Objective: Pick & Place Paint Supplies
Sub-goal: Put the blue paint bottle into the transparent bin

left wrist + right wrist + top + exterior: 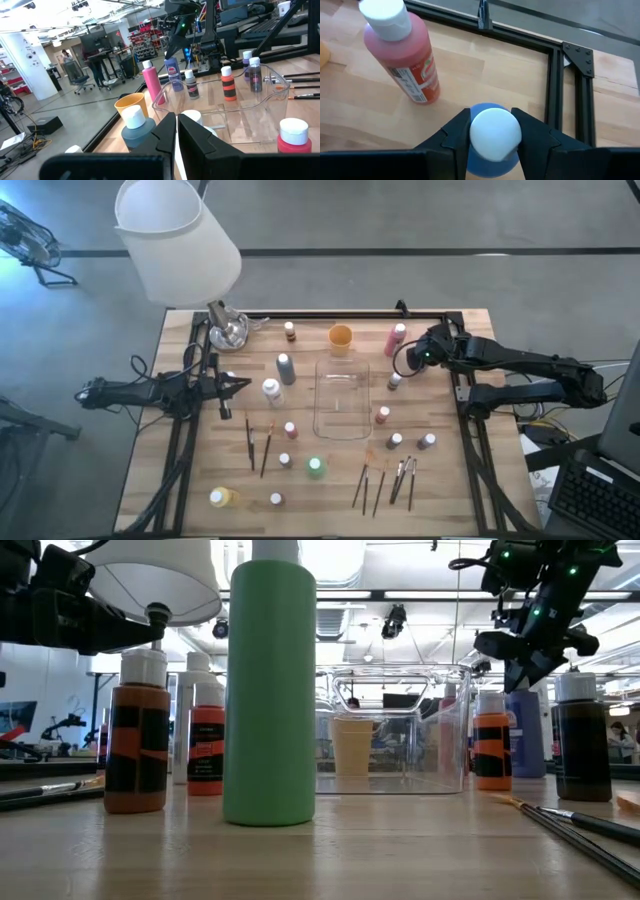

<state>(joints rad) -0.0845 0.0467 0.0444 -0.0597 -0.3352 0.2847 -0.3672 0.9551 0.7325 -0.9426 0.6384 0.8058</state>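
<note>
Many small paint bottles stand upright on the wooden table around a clear tray (343, 398). At the far right a blue bottle (172, 75) with a white cap stands beside a pink bottle (402, 55). My right gripper (495, 132) comes down slanting onto it and is shut on its cap. At the table's left edge my left gripper (240, 385) hangs level and shut, holding nothing. Thin paintbrushes (385, 480) lie flat near the front edge, and others (258, 445) lie left of the tray. My right gripper pinches the blue bottle's white cap (480, 132) between its two fingers, one on each side. The fingers slant down from above, from the table's right side. The bottle stands upright below them, its base seemingly on the table (525, 772).
An orange cup (340, 337) stands behind the tray. A lamp with a white shade (178, 240) rises at the far left corner. A green bottle (316, 468) stands near the front. Black frame rails (555, 95) run along the table's far and right edges.
</note>
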